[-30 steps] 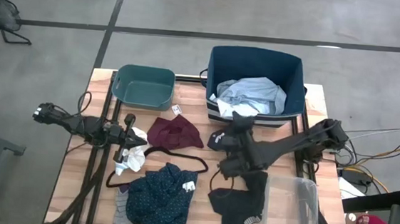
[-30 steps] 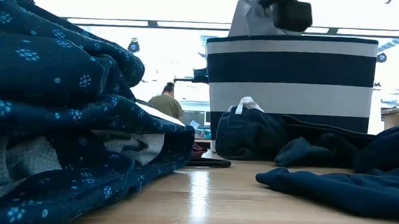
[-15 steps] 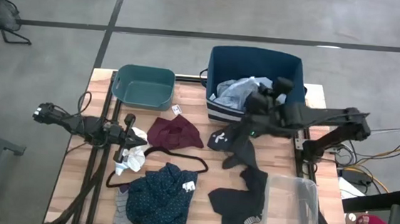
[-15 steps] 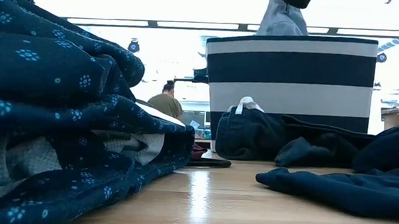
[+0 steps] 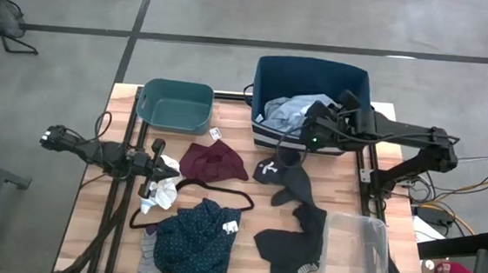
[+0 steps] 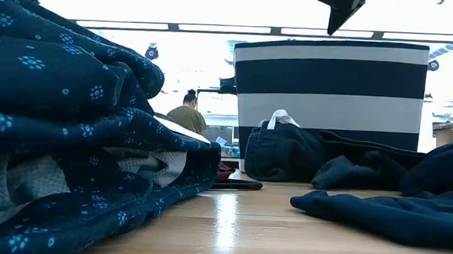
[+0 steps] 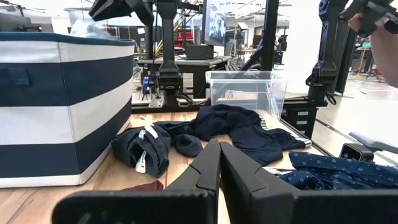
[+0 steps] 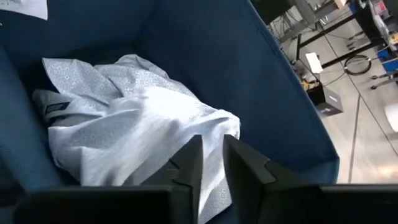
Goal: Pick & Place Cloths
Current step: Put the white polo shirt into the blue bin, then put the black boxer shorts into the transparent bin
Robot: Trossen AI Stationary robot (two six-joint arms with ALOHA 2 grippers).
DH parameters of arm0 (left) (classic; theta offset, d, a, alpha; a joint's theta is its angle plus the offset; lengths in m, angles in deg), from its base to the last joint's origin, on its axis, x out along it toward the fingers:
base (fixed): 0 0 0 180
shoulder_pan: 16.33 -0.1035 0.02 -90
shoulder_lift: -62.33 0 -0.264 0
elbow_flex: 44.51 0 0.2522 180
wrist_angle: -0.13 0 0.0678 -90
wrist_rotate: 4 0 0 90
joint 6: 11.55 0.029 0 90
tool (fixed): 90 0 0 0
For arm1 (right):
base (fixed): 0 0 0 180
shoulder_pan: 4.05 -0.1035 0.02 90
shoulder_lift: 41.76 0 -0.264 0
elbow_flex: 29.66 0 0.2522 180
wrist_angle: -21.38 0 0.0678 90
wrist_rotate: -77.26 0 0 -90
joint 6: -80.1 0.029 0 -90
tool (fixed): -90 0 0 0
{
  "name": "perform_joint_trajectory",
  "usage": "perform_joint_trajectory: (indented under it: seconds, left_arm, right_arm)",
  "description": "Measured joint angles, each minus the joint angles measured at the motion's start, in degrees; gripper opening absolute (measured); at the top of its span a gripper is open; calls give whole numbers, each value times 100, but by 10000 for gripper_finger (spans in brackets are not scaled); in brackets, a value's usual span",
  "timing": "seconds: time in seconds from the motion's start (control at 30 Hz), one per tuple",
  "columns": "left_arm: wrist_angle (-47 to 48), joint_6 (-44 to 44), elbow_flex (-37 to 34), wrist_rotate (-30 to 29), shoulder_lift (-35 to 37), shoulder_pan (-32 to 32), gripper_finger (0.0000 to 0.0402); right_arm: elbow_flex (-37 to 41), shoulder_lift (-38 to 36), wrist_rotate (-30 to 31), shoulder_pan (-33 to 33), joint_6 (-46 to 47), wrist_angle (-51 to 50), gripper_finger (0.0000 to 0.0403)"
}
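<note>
The pale grey-blue shirt [image 5: 305, 109] lies crumpled inside the blue striped bin [image 5: 363, 92]; it also shows in the right wrist view [image 8: 143, 130]. My right gripper [image 5: 308, 122] hovers over the bin's near side, above the shirt. Its fingers [image 8: 212, 155] stand a small gap apart with nothing between them. My left gripper [image 5: 165, 163] rests shut and empty at the table's left, beside the white socks [image 5: 164, 189]. The maroon piece [image 5: 213, 160], the navy patterned top [image 5: 194, 237] and the black pieces [image 5: 293, 232] lie on the table.
A teal tub [image 5: 175, 105] stands at the far left. A clear plastic box [image 5: 355, 254] stands at the near right. A thin black hanger [image 5: 214, 189] lies between the maroon piece and the navy top. A small dark piece with a white tag [image 5: 268, 168] lies before the bin.
My right gripper has gone toward the far edge, from in front of the bin to over it. In the low view the pale shirt hung under it above the bin's rim; now it lies down inside and the gripper is clear of it.
</note>
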Motion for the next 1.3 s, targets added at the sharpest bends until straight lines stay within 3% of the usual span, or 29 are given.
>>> perform_joint_trajectory:
  seconds: [0.53,1.07,1.3]
  left_arm:
    - [0,0,0,-1,0,-2,14]
    - [0,0,0,0,0,0,14]
    - [0,0,0,-1,-1,-1,14]
  right_arm:
    - [27,32,-275,-313,152,185,187]
    - [83,134,-431,-1570,-132,675,233]
    - [105,637,-1203,-2019,-637,1237,247]
